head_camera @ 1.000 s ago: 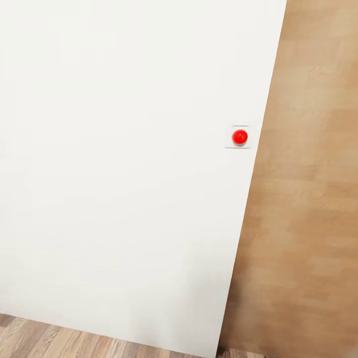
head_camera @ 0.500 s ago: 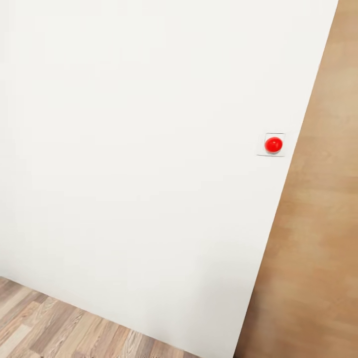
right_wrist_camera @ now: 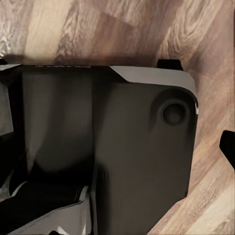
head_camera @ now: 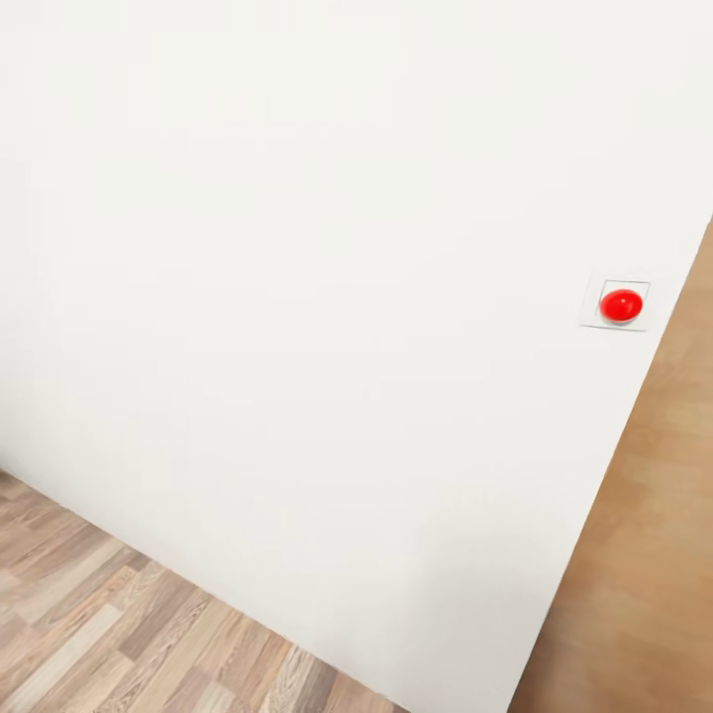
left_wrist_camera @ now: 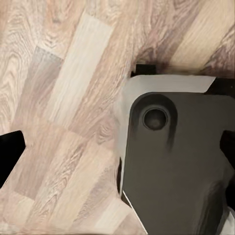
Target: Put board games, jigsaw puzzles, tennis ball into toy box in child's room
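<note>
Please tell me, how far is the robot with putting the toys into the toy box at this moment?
Nothing looks done yet, judging from these pictures. The head view faces a white wall with a red button and wood plank floor. Both wrist views look down at floor and the robot's dark base. Nothing is seen held between the left end effector's fingertips. The robot appears to be on its way, so all toys seem left.

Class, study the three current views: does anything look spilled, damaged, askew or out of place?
Nothing stands out. The white wall is unmarked, the red button sits squarely in its plate, and the wood floor is clean. The tilt comes from the camera angle, not from anything crooked.
</note>
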### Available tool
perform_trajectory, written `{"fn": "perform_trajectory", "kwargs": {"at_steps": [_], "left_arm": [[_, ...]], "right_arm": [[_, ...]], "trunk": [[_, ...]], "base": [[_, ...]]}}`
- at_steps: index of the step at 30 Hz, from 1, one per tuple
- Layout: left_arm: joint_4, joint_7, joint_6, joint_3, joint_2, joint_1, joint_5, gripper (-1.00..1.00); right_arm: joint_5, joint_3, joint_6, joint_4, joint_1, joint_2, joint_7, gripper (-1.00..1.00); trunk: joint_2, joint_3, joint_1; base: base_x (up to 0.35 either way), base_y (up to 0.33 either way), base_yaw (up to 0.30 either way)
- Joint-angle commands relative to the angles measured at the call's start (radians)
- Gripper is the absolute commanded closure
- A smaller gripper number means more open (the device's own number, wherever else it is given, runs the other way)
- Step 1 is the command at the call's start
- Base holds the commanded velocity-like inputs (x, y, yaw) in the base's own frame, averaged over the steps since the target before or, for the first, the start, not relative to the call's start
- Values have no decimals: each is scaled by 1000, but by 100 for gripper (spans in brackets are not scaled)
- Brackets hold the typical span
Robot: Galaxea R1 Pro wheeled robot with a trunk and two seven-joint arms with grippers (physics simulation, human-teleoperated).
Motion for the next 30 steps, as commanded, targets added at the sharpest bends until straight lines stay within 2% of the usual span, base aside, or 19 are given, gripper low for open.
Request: {"fn": "perform_trajectory", "kwargs": {"at_steps": [1, 2, 3, 6, 7, 10, 11, 18, 26, 30], "left_arm": [[-5, 1, 22, 10, 12, -15, 17, -100], [-7, 0, 35, 19, 23, -28, 30, -100], [-11, -1, 56, 38, 46, -55, 58, -100], [-14, -4, 80, 67, 82, -95, 102, -100], [-15, -8, 97, 82, 107, -121, 131, -100], [-17, -27, 138, 99, 148, -164, 176, -100], [-17, -34, 149, 101, 155, -173, 183, -100], [-19, -95, 179, 108, 187, -247, 210, -100], [-29, -109, 142, 109, 193, -262, 214, -100], [-75, -108, 147, 109, 192, -269, 211, -100]], "right_arm": [[-1, 0, 32, -26, -4, 1, -2, -100], [-1, 0, 56, -47, -7, 1, -2, -100], [-1, 0, 98, -89, -12, 2, -2, -100], [-1, 0, 150, -148, -19, 6, -2, -100], [0, 0, 175, -181, -24, 11, -2, -100], [5, 0, 203, -221, -37, 18, -3, -100], [6, 1, 207, -227, -42, 19, -3, -100], [11, 3, 214, -247, -77, 34, -4, -100], [12, 5, 193, -250, -83, 38, -3, -100], [12, 10, 192, -257, -98, 49, -1, -100]], "trunk": [[6, 1, -4], [13, 4, -8], [20, 6, -12], [41, 14, -23], [48, 16, -27], [69, 23, -38], [76, 26, -42], [125, 42, -69], [181, 60, -100], [209, 69, -115]], "base": [[0, 0, 283], [0, 0, 282], [0, 0, 279], [0, 0, 275], [0, 0, 269], [0, 0, 265], [0, 0, 262], [0, 0, 260], [0, 0, 258], [0, 0, 257]]}}
